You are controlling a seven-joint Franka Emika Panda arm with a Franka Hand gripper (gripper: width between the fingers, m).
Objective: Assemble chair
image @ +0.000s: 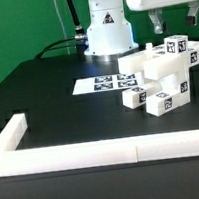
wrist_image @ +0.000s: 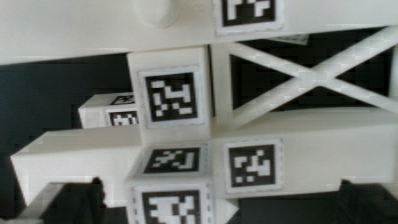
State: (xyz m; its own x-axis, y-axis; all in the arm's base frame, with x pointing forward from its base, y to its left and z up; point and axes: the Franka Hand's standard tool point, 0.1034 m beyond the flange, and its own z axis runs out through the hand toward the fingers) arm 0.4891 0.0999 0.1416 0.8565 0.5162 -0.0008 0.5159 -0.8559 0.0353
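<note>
The chair (image: 162, 80) is a cluster of white blocky parts with black-and-white tags, standing on the black table at the exterior view's right. My gripper (image: 174, 28) hangs just above its top, open, with its fingers spread and touching nothing. In the wrist view the parts fill the picture: a cross-braced frame (wrist_image: 299, 75), a tall tagged block (wrist_image: 173, 100) and a tagged leg end (wrist_image: 173, 207). That leg end lies between the two dark fingers (wrist_image: 54, 203) of the gripper (wrist_image: 210, 208), with a gap on each side.
The marker board (image: 103, 84) lies flat on the table beside the chair parts, in front of the robot's base (image: 107, 31). A long white border wall (image: 94, 154) runs along the front edge and turns back at the exterior view's left.
</note>
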